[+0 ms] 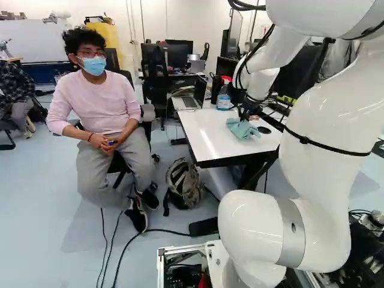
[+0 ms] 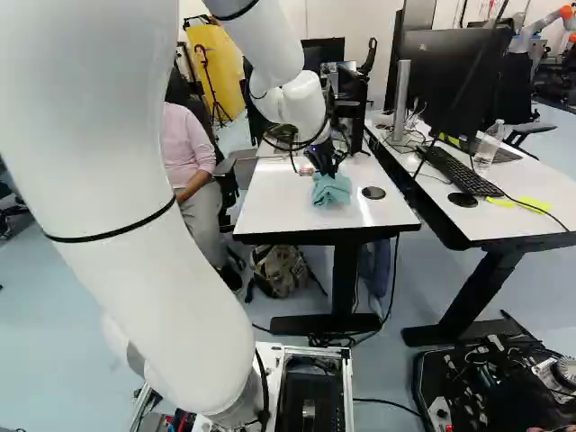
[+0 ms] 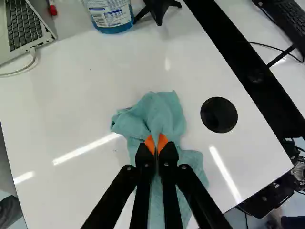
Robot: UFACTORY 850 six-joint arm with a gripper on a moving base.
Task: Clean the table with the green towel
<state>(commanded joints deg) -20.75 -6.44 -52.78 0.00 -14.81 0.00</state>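
White bench (image 3: 71, 114) gleaming under the lights, and on it, near the black disc (image 3: 219, 114), lies the towel (image 3: 164, 112)! The pincer (image 3: 156, 143) has a fold of it pinched between two orange pads (image 3: 163, 142), the rest spilling out ahead and underneath. Wiping looks like the step in hand, and it wants cloth kept under those tips: light, even pressure, low and level, long overlapping strokes, no hard tip scraping the top. Careful by the disc, where a fold could snag! Ease off short of the bottle (image 3: 110, 16), too; a bump could tip it, and the laptop's cable (image 3: 21, 69) could catch a loose corner.

Now the count: one towel, one pincer, one disc on this bench, one blue bottle, one laptop (image 3: 21, 28), one black stand (image 3: 157, 9) beside the bottle. Across on the second bench (image 2: 535, 225), one keyboard (image 2: 459, 171), one clear bottle (image 2: 489, 144). Down on the floor, one backpack (image 1: 185, 183).
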